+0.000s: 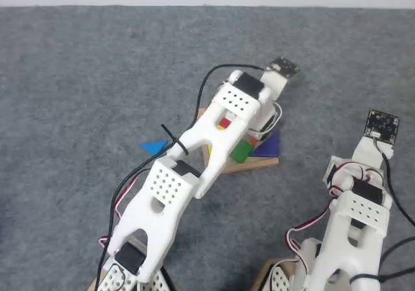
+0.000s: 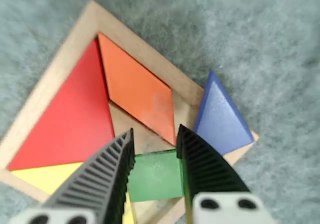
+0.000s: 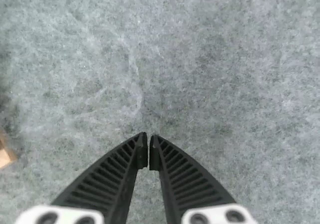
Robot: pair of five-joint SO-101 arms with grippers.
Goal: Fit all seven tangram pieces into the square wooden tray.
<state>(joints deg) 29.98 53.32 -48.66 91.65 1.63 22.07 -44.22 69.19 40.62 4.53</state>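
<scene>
Light-blue triangle (image 1: 154,146) noted on counter (image 1: 65,77), just left of tray (image 2: 65,59). Left pincer (image 2: 155,134) over tray, green square (image 2: 155,176) pinched. Bare gap beside orange parallelogram (image 2: 137,97) judged directly ahead of tips. Right pincer (image 3: 149,151) pressed together, well apart from tray.

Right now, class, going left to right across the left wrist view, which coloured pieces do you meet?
In order: red triangle, yellow piece, orange parallelogram, green square, dark blue triangle.
</scene>
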